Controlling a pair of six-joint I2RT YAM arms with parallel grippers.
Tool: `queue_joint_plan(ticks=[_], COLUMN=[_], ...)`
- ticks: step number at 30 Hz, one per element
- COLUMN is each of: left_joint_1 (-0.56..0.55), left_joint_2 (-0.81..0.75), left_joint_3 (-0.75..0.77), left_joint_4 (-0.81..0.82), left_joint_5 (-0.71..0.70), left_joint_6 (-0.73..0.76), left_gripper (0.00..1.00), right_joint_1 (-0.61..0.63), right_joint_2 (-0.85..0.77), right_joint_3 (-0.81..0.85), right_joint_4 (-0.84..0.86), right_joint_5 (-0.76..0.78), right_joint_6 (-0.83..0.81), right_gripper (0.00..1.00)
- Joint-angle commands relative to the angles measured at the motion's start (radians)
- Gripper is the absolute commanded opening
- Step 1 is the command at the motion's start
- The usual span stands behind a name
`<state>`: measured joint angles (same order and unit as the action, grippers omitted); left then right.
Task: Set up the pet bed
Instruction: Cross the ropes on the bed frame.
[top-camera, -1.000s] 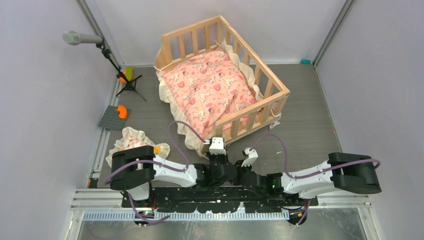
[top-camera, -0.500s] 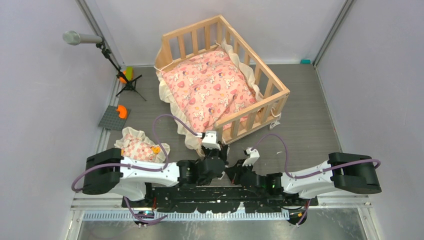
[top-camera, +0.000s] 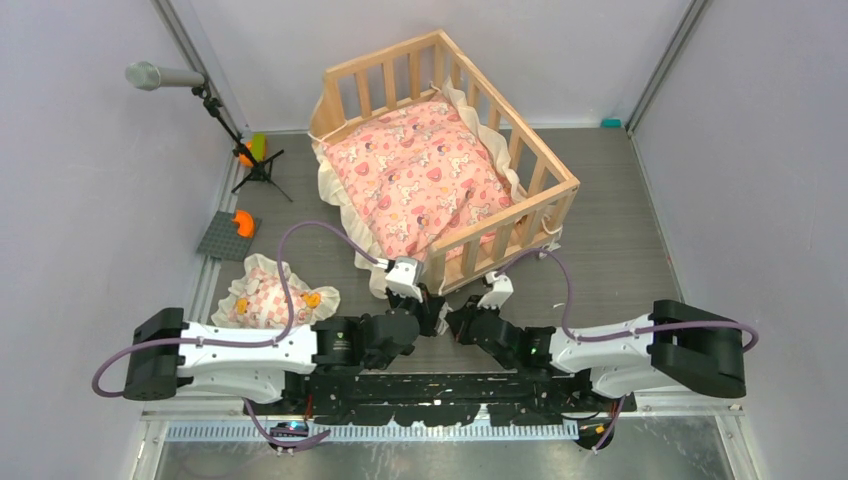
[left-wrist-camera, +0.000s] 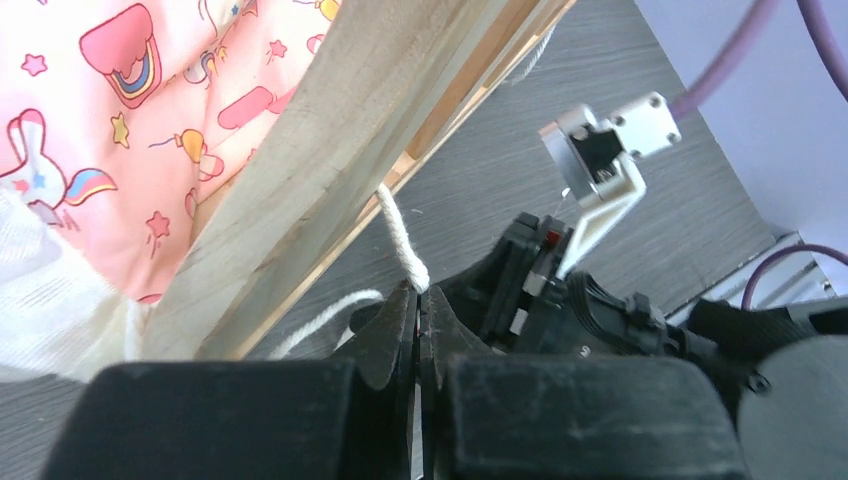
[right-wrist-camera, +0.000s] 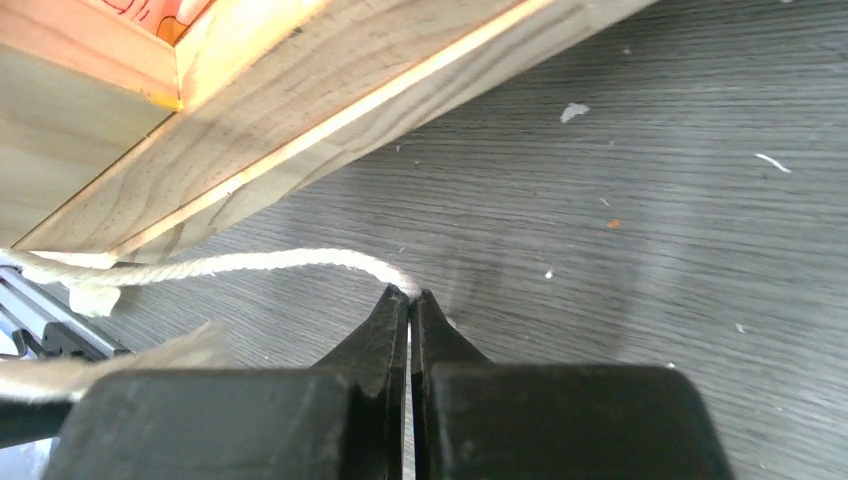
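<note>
Your left gripper (left-wrist-camera: 418, 300) and right gripper (right-wrist-camera: 408, 300) both pinch the white cord (right-wrist-camera: 250, 262) on the pet bed (right-wrist-camera: 380, 70). Probably to tie it.

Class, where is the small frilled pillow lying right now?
In the top view, the small pillow lies at the left, just beyond the left arm and to the near left of the pet bed.

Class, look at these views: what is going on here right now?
Two robot arms work at the near side of the pet bed. The left gripper and right gripper are each shut on white cord running from its frame. The pink cushion lies inside; a small pillow sits apart on the table.
</note>
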<state>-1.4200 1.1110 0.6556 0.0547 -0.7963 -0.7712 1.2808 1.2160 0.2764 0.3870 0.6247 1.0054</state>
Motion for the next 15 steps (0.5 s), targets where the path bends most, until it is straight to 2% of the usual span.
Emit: queue_joint_plan(ticks=[1,7,15], left_joint_1=[-0.005,-0.004,-0.004], left_joint_2=[-0.072,-0.115,-0.081], left_joint_3=[-0.01,-0.011,-0.025], left_joint_4=[-0.106,-0.165,-0.205], left_joint_5=[0.05,0.101,0.228], left_joint_6=[0.035,0.057,0.057], left_gripper=[0.0,0.0,0.0], right_joint_1=[-0.03,-0.035,-0.036], right_joint_2=[0.059,0.061,-0.096], right_joint_3=[0.078,0.075,0.099], right_joint_4=[0.004,0.051,-0.057], right_joint_5=[-0.082,-0.102,-0.114], right_joint_6=[-0.051,-0.06,-0.125], right_gripper=[0.0,0.0,0.0])
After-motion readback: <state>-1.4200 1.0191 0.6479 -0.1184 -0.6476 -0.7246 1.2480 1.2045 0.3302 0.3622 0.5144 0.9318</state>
